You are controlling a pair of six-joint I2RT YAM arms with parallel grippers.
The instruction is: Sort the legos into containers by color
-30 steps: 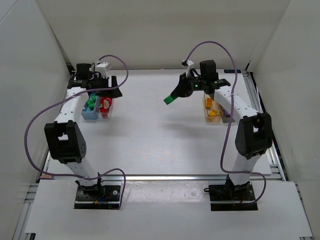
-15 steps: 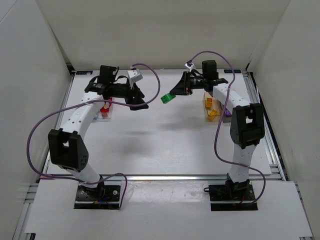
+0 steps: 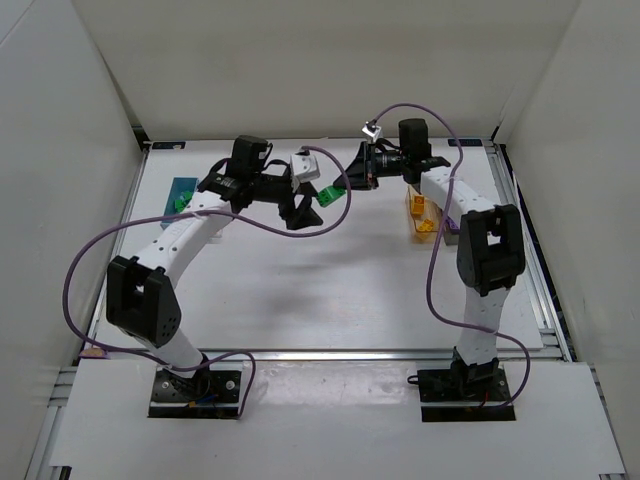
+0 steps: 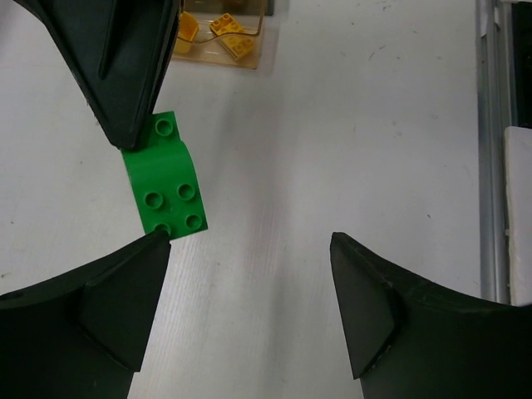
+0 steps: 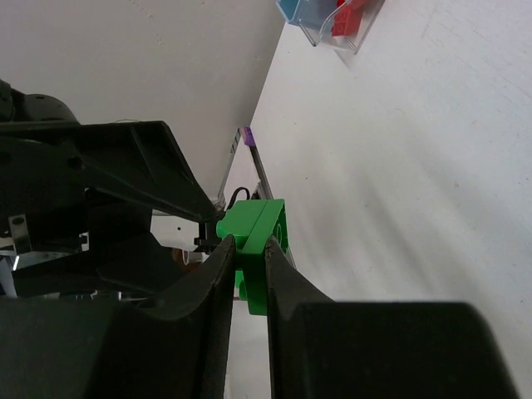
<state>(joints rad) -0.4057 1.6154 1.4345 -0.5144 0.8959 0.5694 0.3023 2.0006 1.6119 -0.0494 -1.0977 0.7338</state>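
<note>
Left wrist view is showing the green lego [image 4: 170, 187], a studded brick with one rounded edge, hanging in the air above the white table [image 4: 349, 133]. The right gripper [image 5: 249, 253] is pinching it at one end, with both dark fingers pressing flat against the brick's sides.

In the top view the brick is sitting to the left of the orange bin [image 3: 416, 208], near that bin but not over it. The bin itself is holding several yellow legos [image 3: 425, 226].

The left gripper [image 4: 249, 249] is facing the brick from the side away from the orange bin. Its jaws are standing spread wide, with bare table showing between them. One of its fingertips [image 4: 154, 249] is lying just beside the brick's lower corner; whether the two are touching, the pictures are not settling.

Far to the left of the orange bin, well apart across the table, the blue bin [image 3: 181, 190] is sitting with something green inside. The right wrist view is showing a clear bin [image 5: 353, 37] just beside it, with red legos [image 5: 347, 17] in it.
</note>
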